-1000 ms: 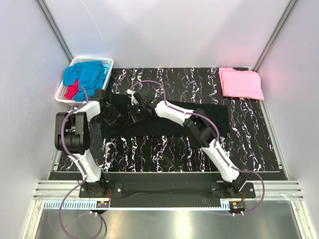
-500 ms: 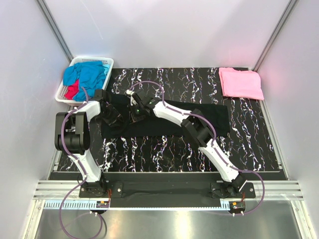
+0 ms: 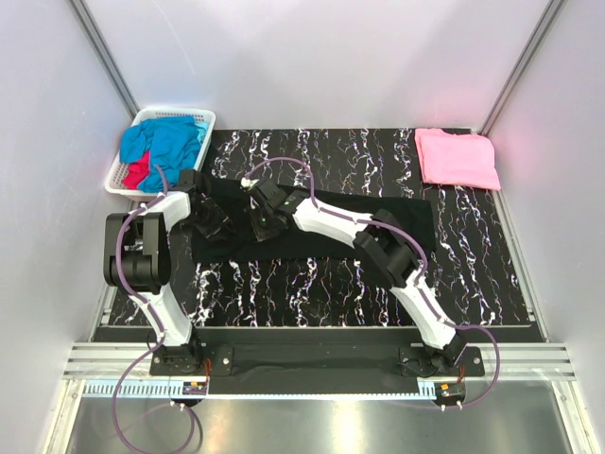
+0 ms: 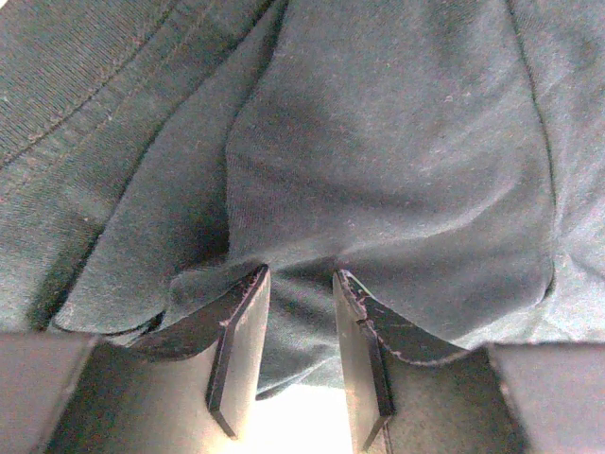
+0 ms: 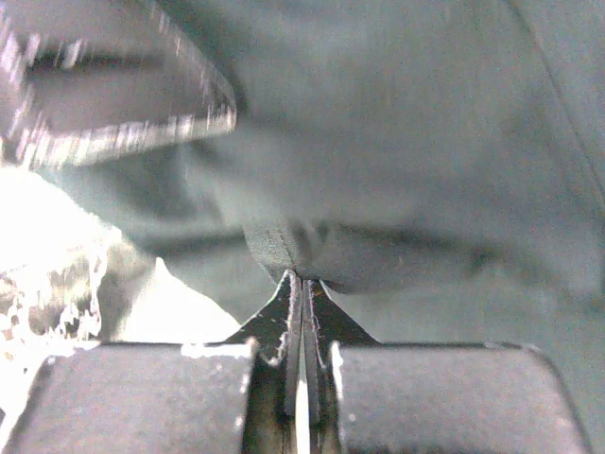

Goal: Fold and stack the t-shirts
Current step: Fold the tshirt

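A large black t-shirt (image 3: 284,244) lies spread across the middle of the dark marbled table. My left gripper (image 3: 206,225) is at its left end. In the left wrist view the gripper (image 4: 301,276) has its jaws narrowly apart with a bunched fold of the black cloth (image 4: 397,161) between them. My right gripper (image 3: 259,216) is over the shirt just right of the left one. In the right wrist view the gripper (image 5: 302,276) is shut, pinching a folded edge of the black cloth (image 5: 425,123) at its tips. A folded pink t-shirt (image 3: 458,158) lies at the far right.
A white slotted basket (image 3: 203,121) stands off the table's far left corner. It holds a crumpled bright blue t-shirt (image 3: 172,140) and a red one (image 3: 138,173). The right arm reaches diagonally across the black shirt. Grey walls close in on three sides.
The right gripper has shifted slightly toward the near side while holding the cloth, and its elbow has moved a little. The left arm has stayed in place.
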